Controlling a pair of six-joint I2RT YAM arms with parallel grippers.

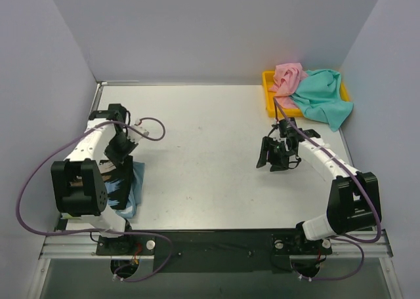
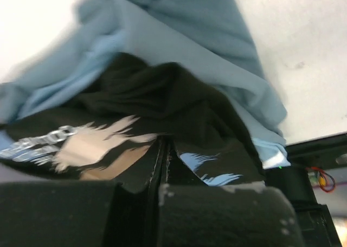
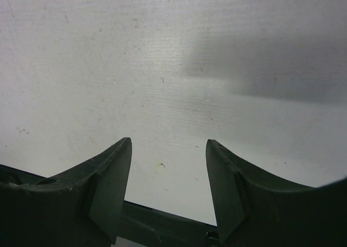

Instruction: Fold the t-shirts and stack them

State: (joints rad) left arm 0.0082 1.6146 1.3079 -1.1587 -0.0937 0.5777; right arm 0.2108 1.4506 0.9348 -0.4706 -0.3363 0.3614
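Observation:
The black t-shirt (image 1: 117, 176) with white lettering lies on the light blue t-shirt (image 1: 136, 181) at the table's near left edge. My left gripper (image 1: 120, 156) is above this pile. In the left wrist view its jaws (image 2: 164, 152) are pressed together on a fold of the black t-shirt (image 2: 179, 103), with the light blue t-shirt (image 2: 179, 41) behind it. The pink t-shirt (image 1: 289, 76) and the teal t-shirt (image 1: 323, 97) lie crumpled in and over the yellow tray (image 1: 268, 92). My right gripper (image 1: 270, 158) is open and empty above bare table (image 3: 168, 145).
The yellow tray stands at the far right corner against the right wall. Grey walls close the table on the left, back and right. The left arm's purple cable (image 1: 147, 125) loops over the table. The black base rail (image 1: 216, 240) runs along the near edge.

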